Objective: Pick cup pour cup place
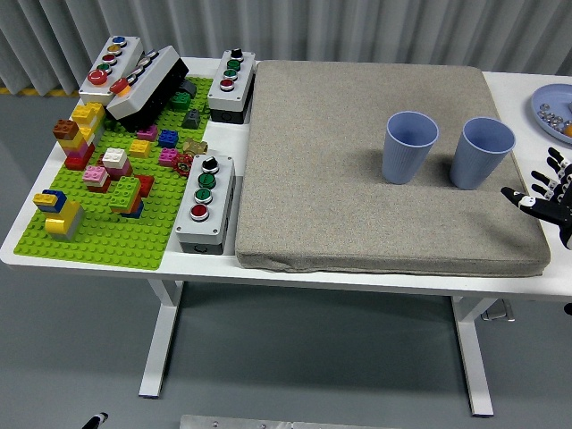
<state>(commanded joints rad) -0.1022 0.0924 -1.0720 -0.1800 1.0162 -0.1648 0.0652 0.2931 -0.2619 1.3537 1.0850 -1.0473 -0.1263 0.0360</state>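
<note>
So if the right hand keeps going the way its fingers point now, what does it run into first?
Most likely the right-hand blue cup. The right hand, fingers spread, points up and left across the grey mat toward it. Its height above the mat is unclear, so contact isn't certain.

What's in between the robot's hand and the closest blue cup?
Nothing. In the head view, only bare gray mat lies between the right hand, fingers spread, and the right cup.
</note>
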